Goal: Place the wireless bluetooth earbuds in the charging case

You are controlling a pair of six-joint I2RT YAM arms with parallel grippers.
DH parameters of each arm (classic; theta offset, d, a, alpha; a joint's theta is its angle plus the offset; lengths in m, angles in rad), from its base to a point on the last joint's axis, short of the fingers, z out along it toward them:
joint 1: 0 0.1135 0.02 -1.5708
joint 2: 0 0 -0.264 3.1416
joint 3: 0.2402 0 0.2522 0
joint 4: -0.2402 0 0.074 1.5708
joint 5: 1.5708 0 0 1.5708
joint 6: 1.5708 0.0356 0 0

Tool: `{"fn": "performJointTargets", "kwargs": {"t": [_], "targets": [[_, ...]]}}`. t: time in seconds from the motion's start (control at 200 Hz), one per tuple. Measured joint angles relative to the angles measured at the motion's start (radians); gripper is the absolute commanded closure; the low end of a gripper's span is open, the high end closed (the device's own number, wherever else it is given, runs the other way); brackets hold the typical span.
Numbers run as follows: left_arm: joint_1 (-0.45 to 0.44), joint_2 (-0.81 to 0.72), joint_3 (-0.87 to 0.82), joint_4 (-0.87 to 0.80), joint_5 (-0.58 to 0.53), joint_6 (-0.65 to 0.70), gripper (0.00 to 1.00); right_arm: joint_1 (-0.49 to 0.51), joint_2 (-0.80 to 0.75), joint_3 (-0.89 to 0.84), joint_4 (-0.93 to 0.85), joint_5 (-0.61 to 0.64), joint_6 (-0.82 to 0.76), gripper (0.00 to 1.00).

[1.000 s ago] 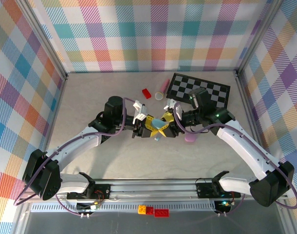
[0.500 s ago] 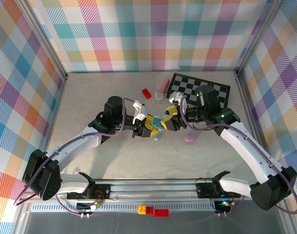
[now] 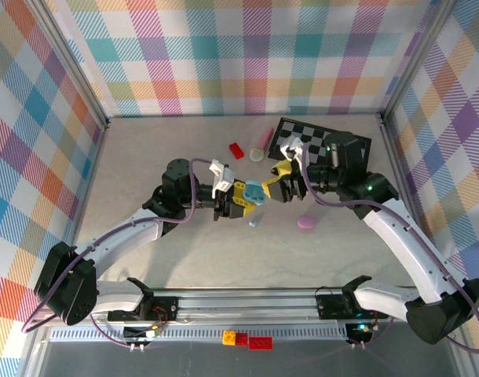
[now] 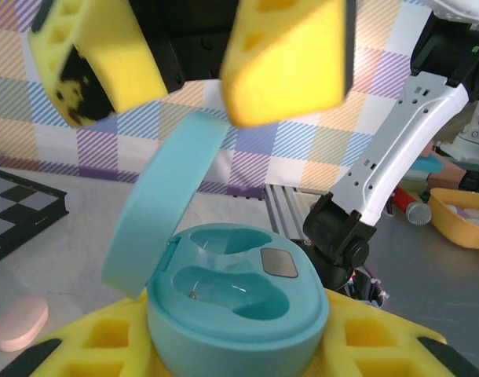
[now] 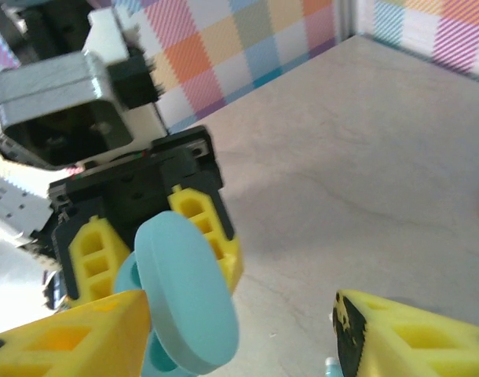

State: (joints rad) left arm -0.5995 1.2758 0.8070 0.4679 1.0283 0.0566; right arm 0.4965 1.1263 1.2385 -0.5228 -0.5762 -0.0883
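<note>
1. Over the last second the right hand [image 3: 284, 184] has drawn back from the teal charging case [image 3: 254, 190] toward the checkerboard [image 3: 334, 149] and now stands clear of the case. The left hand [image 3: 239, 198] has carried the case slightly farther from the arm bases.
2. The left hand is clenched on the teal charging case. In the left wrist view its yellow pads [image 4: 98, 349] press the base from both sides, and the case is held up off the surface [image 3: 145, 165].
3. The case is open. Its lid [image 4: 165, 212] is hinged up and tilted to one side, and two moulded wells face upward. Both wells are empty.
4. The right hand is released. Its yellow fingers [image 5: 67, 334] stand wide apart with nothing between them. It hovers just past the raised lid, facing the left hand.
5. A teal earbud [image 3: 253, 223] lies loose on the surface just to the near side of the left hand's fingertips, where it lay a second ago. It touches neither hand.
6. A closed pink case [image 3: 306, 223] rests on the surface to the near side of the right hand, apart from it.
7. A red brick [image 3: 236, 150] and a pink piece [image 3: 264, 138] with a whitish end [image 3: 257, 155] lie beyond both hands, beside the checkerboard's corner. The pink piece is too small to identify.
</note>
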Motion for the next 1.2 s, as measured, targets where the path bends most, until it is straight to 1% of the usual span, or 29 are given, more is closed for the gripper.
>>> {"fn": "performJointTargets", "kwargs": {"t": [0.105,0.235,0.325,0.41,0.5,0.66,0.775,0.87,1.05,1.2], "targets": [[0.001,0.0,-0.004,0.029,-0.002,-0.022,0.64,0.0,0.0,0.006,0.003,0.02,0.015,0.35],[0.003,0.0,-0.014,0.06,-0.002,-0.048,0.65,0.0,0.0,0.005,0.007,0.026,0.032,0.31],[0.006,0.0,-0.014,0.079,-0.001,-0.064,0.65,0.0,-0.01,-0.002,0.024,0.001,0.03,0.27],[0.006,0.0,-0.014,0.098,-0.001,-0.072,0.65,0.006,-0.025,-0.019,0.047,-0.027,0.022,0.26],[0.006,0.0,-0.015,0.114,0.0,-0.08,0.65,0.032,-0.028,-0.026,0.06,-0.025,0.002,0.25],[0.006,0.0,-0.014,0.123,0.0,-0.094,0.65,0.071,-0.006,-0.026,0.058,0.034,-0.032,0.26],[0.006,0.0,-0.015,0.132,0.0,-0.095,0.65,0.072,0.01,-0.026,0.058,0.108,-0.021,0.29],[0.007,0.0,-0.017,0.138,0.0,-0.095,0.65,0.064,0.01,-0.026,0.059,0.141,0.01,0.3],[0.013,0.0,-0.022,0.148,-0.001,-0.113,0.65,0.053,0.032,-0.011,0.049,0.142,0.069,0.3],[0.027,0.0,-0.035,0.17,0.0,-0.122,0.65,0.053,0.037,-0.01,0.045,0.101,0.105,0.29]]}}
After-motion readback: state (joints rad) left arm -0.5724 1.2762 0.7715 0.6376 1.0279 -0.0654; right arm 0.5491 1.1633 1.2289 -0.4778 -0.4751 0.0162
